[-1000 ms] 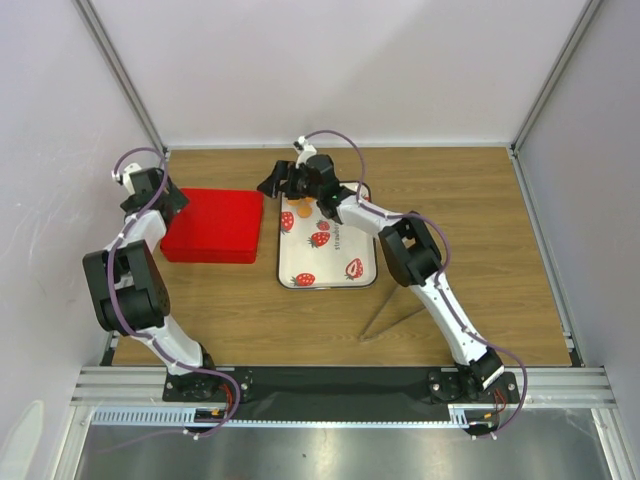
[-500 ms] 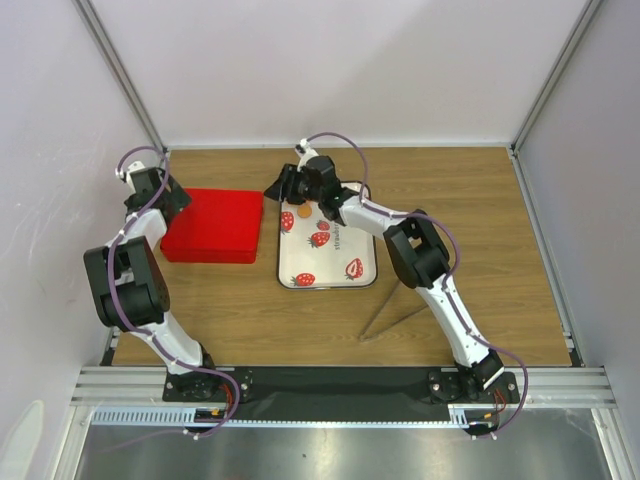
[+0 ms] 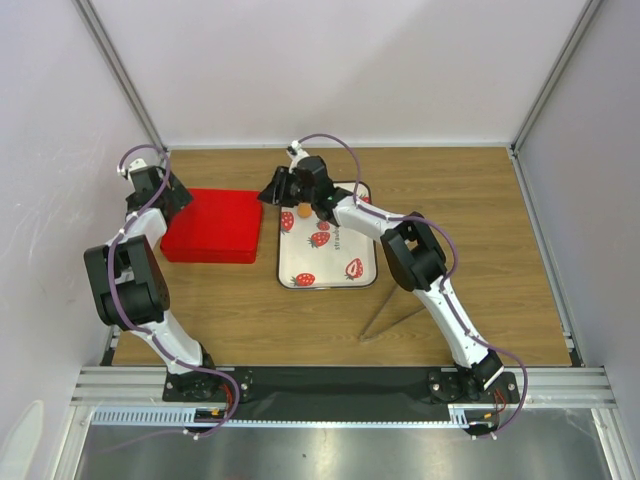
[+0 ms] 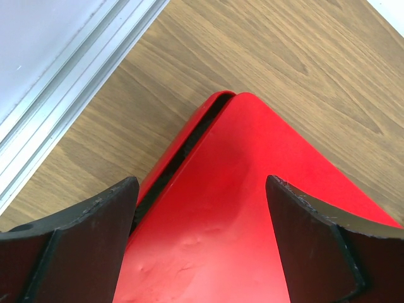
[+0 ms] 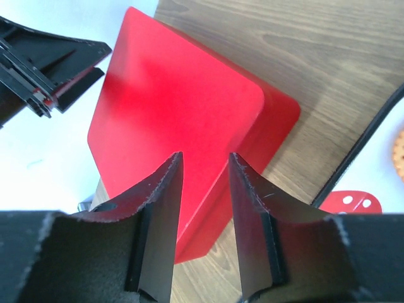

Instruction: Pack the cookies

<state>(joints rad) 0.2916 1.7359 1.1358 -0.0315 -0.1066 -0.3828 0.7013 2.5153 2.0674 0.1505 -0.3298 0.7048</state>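
One orange cookie (image 3: 302, 211) lies at the far end of the strawberry-print tray (image 3: 340, 275); its edge shows at the right border of the right wrist view as cookie (image 5: 399, 148). My right gripper (image 3: 273, 190) (image 5: 205, 158) hovers between the tray and the red box (image 3: 212, 225) (image 5: 170, 107); its jaws stand a narrow gap apart with nothing in them. My left gripper (image 3: 172, 190) (image 4: 201, 183) is wide open over the far left corner of the red box (image 4: 252, 189), whose lid shows a dark slit along its edge.
The tray's black rim (image 5: 372, 136) runs beside the box. A wall and metal frame rail (image 4: 69, 88) stand close behind the left gripper. Bare wooden table (image 3: 470, 220) lies to the tray's right.
The right gripper's jaws have narrowed from wide open, and it has swung slightly left from over the tray's far end toward the red box. The left arm has barely moved.
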